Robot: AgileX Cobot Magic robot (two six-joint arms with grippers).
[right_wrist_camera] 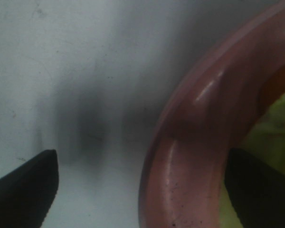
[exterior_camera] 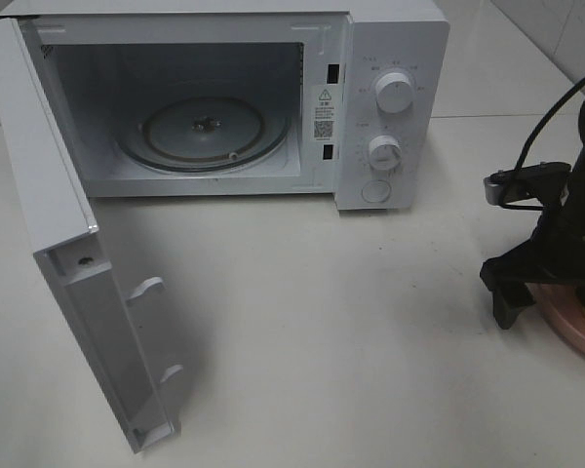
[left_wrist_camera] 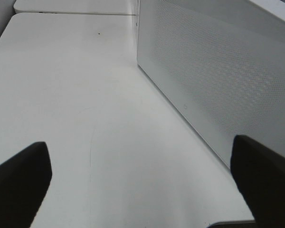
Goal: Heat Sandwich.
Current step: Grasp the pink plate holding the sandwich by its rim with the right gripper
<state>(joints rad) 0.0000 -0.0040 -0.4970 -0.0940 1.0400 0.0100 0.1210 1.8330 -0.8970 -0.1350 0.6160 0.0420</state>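
The white microwave (exterior_camera: 390, 58) stands at the back with its door (exterior_camera: 78, 292) swung wide open to the left and its glass turntable (exterior_camera: 205, 132) bare. At the right edge my right gripper (exterior_camera: 538, 285) is open and low over the pink plate (exterior_camera: 570, 327). In the right wrist view this gripper (right_wrist_camera: 142, 190) straddles the plate's rim (right_wrist_camera: 190, 123), one finger outside over the table, the other inside. Only a yellow-green sliver of the sandwich (right_wrist_camera: 275, 128) shows on the plate. My left gripper (left_wrist_camera: 142, 190) is open and empty beside the door's dotted outer face (left_wrist_camera: 218, 61).
The microwave's two knobs (exterior_camera: 395, 93) and a round button sit on its right panel. The open door juts toward the front edge of the white table (exterior_camera: 322, 322). A black cable loops above the right arm (exterior_camera: 536, 146).
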